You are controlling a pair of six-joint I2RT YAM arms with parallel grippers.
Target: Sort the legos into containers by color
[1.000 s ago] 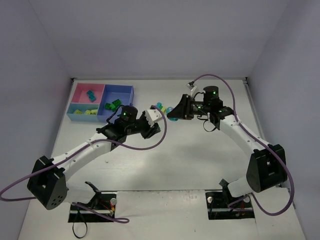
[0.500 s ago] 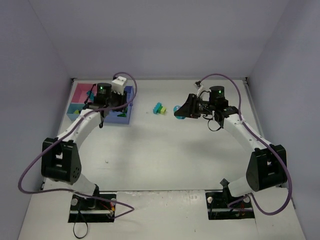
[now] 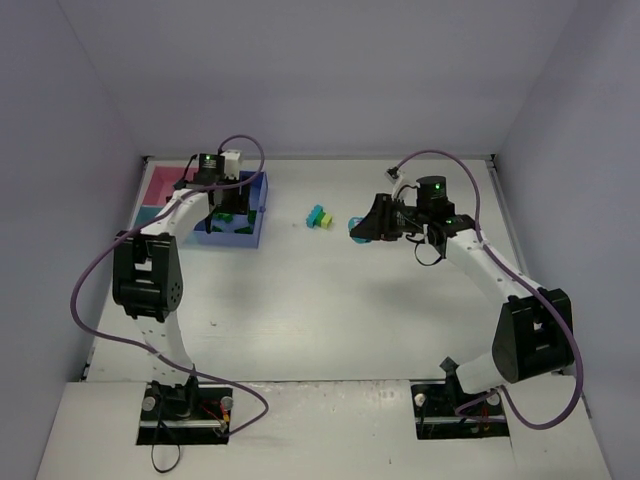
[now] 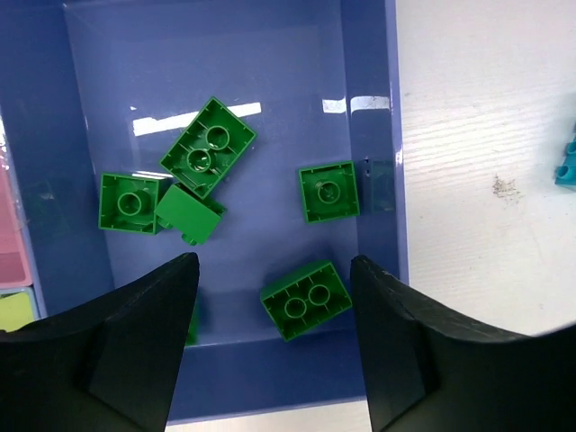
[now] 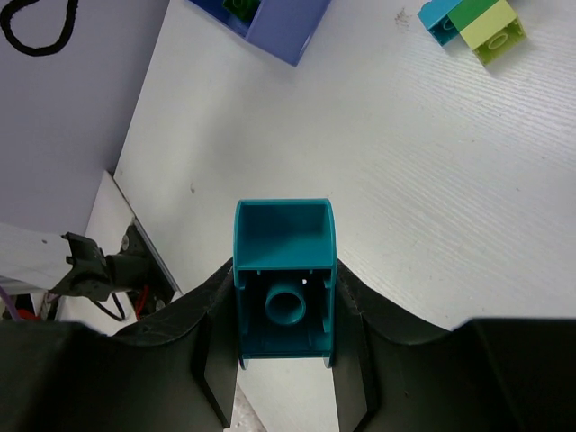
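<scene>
Far left: pink tray (image 3: pixel 158 182), w/ the small light-blue tray (image 3: pixel 148 212) adjoining on its near side. Both sit mostly behind my L arm, so contents: can't tell. Next over, the medium-blue tray (image 4: pixel 369 135). My left jaws hang right above it, spread wide, nothing between them. Inside I count 5 dark-green bricks (image 4: pixel 208 147), 3 of them touching; poss. a 6th behind my L finger, not sure. So 3 trays in all.

Mid-desk (image 3: pixel 330 300), well apart from the trays: a clump of 3 (image 3: pixel 319 216), teal, green and yellow-green, touching in a row.

Right of that: my right jaws, clenched on 1 teal brick (image 5: pixel 284 234), hollow underside toward the wrist cam, long axis along the fingers.

Key relation: the trays lie well left of that teal brick, w/ the clump in between. L arm is nearer the trays, R arm nearer the clump. I reckon R has to carry leftward past the clump, and L must clear off the trays. Teal prob. doesn't go in medium-blue, since that one holds green.
</scene>
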